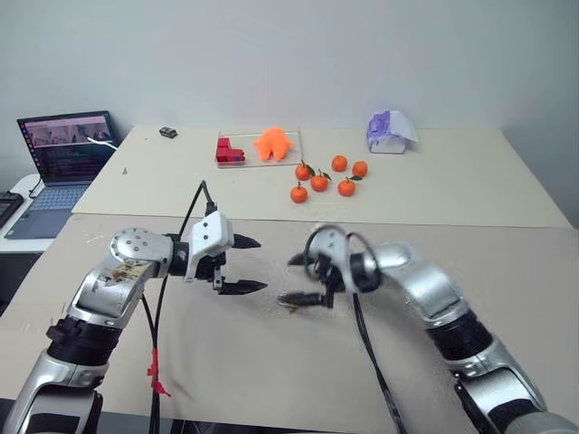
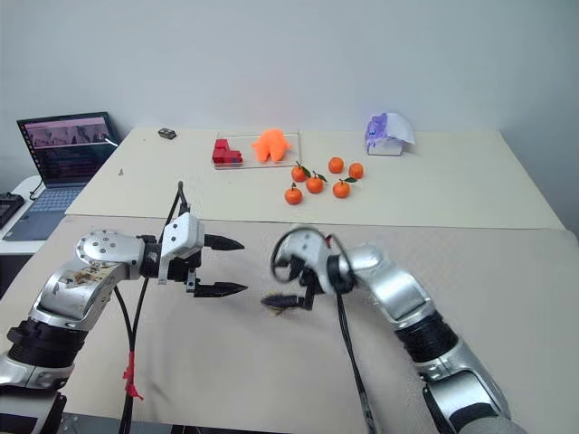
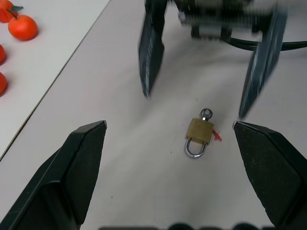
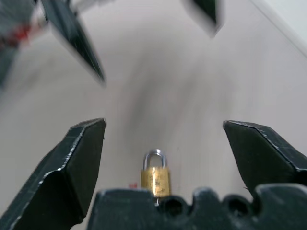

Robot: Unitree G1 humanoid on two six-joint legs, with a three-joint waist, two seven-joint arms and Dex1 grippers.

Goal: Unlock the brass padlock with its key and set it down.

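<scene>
Robot test lab, by the look. Plain white wall, bare beige bench [image 1: 470, 190], open laptop [image 1: 68, 149] running at its left edge. Props set out: oranges [image 1: 327, 176], red blocks [image 1: 228, 150].

Head stereo pair looking forward and down over the table [image 1: 507, 190], wrist cameras close above it, facing each other, both sharing the brass padlock [image 3: 199, 130], at 6 o'clock in the right one.

You see two arms of silver-grey metal shells with black ribbed joint sections. The left arm's shell is scuffed with brownish marks near its round, screw-dotted wrist housing. The left gripper [image 1: 242, 265] has a white block body and two black pointed fingers; a black cable loops above it, with red tape lower down. The right gripper [image 1: 300, 278] has matching black fingers and looped black cables.
</scene>
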